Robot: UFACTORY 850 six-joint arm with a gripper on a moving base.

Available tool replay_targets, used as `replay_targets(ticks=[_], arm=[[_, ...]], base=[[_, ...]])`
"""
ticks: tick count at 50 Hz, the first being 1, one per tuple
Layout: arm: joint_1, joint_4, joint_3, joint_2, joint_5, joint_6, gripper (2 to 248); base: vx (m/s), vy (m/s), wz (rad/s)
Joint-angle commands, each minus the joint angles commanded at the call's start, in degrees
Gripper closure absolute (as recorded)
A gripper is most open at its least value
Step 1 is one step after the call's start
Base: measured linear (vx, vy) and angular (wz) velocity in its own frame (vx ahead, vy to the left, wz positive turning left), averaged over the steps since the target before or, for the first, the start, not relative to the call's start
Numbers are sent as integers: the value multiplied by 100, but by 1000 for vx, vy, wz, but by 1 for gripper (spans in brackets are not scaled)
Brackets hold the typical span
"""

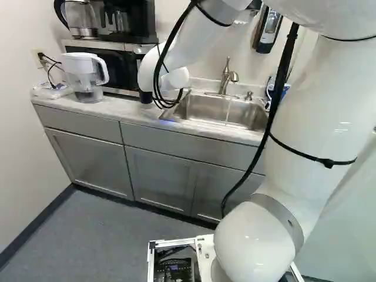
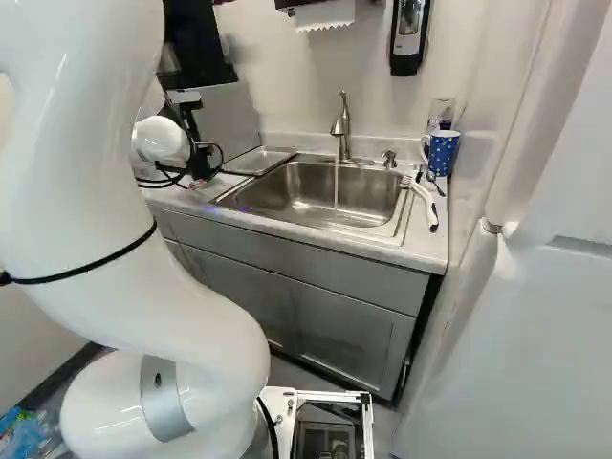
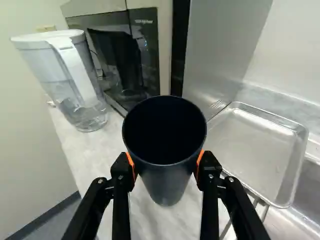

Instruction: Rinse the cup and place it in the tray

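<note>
- Gripping the dark cup (image 3: 167,185) from two sides, my gripper (image 2: 199,161) has its orange pads (image 3: 131,165) spread to the cup's width;
- I have the cup mouth up over the counter (image 3: 95,150); I can't tell whether its base touches;
- metal tray (image 3: 255,150) near its right, at the left end of the sink (image 2: 382,229);
- faucet (image 2: 341,124) farther right, water (image 2: 336,186) running;
- pitcher (image 3: 75,80) to the left, microwave (image 3: 147,55) beyond the cup.

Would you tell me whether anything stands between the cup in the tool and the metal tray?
Nothing visible does: the dark cup, held in the tool, is beside the metal tray, and the water pitcher stands on the cup's other side.
</note>
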Motion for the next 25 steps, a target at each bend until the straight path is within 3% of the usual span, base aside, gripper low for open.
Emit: replay_targets(ticks=[25], arm=[[-427,0,-197,110,0,0,125]], base=[[0,0,0]])
